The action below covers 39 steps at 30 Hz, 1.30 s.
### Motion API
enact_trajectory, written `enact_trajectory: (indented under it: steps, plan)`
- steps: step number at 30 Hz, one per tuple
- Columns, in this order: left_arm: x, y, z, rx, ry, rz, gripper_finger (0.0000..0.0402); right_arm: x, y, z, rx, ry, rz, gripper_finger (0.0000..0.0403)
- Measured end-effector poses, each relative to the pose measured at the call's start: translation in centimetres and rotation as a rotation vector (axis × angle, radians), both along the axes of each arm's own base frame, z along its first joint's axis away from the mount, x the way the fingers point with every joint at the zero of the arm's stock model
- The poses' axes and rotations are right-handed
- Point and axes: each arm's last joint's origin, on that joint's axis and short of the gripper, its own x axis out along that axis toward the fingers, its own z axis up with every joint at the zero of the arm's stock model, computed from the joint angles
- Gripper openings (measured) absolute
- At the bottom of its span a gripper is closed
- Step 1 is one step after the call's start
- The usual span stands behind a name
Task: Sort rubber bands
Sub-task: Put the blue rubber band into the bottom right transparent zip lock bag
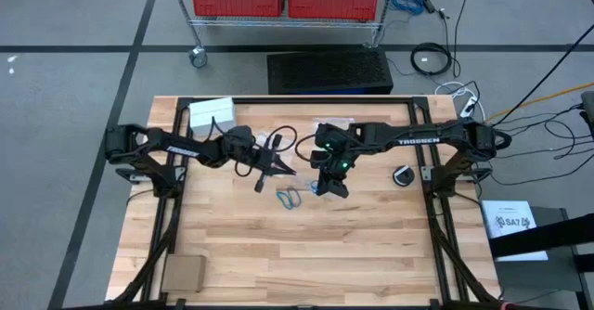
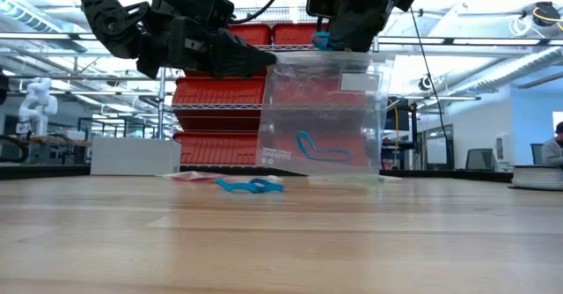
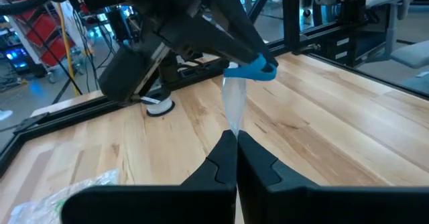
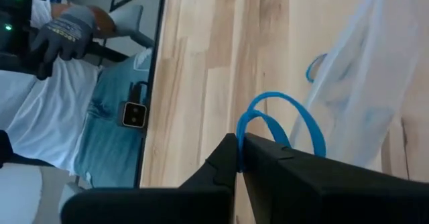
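A clear plastic bag (image 2: 325,118) hangs upright between my two grippers over the middle of the table, with a blue rubber band (image 2: 321,149) inside it. My left gripper (image 2: 264,62) is shut on the bag's top corner. My right gripper (image 2: 339,34) is shut on another blue rubber band (image 4: 278,120) right above the bag's top edge. More blue bands (image 1: 290,199) lie on the wood in front of the bag, and they also show in the low view (image 2: 251,186). Something red (image 2: 189,177) lies on the table behind them. My left gripper pinches the bag's upper edge (image 3: 233,125) between its two fingertips, coming at it level from the table's left. The bag hangs below the hold, upright and spread out flat. My right gripper pinches one end of the blue band's loop (image 4: 247,131) at its fingertips, pointing down from above. The rest of the loop (image 3: 251,70) sticks out free beyond the fingers, at the bag's top edge; whether it touches the bag, I cannot tell.
A white box (image 1: 209,115) stands at the far left. A second clear bag (image 3: 74,190) lies on the table near my left arm. A black round thing (image 1: 404,175) sits at the right, a brown pad (image 1: 183,273) at the near left. A person (image 4: 67,83) is beyond the table.
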Motion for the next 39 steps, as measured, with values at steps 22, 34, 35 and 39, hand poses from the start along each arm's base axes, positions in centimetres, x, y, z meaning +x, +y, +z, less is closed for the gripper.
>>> enact_trajectory:
  steps: [22, 34, 35, 39]
  plan:
    - [-0.2, 1.6, -0.6, 0.028, 0.073, 0.249, 0.0000, -3.2, 1.0, -0.8, -0.363, 0.321, -0.126, 0.0004]
    - [-0.6, 3.1, -0.7, 0.001, 0.085, 0.373, 0.0000, -5.1, 3.4, -7.8, -0.486, 0.392, -0.244, 0.0004]
    - [-0.6, 3.1, -0.7, 0.002, 0.085, 0.378, 0.0000, -5.3, 3.4, -8.5, -0.487, 0.397, -0.276, 0.0004]
    - [-0.6, 3.1, -0.7, 0.004, 0.081, 0.381, 0.0000, -5.9, 3.2, -10.1, -0.459, 0.411, -0.383, 0.0023]
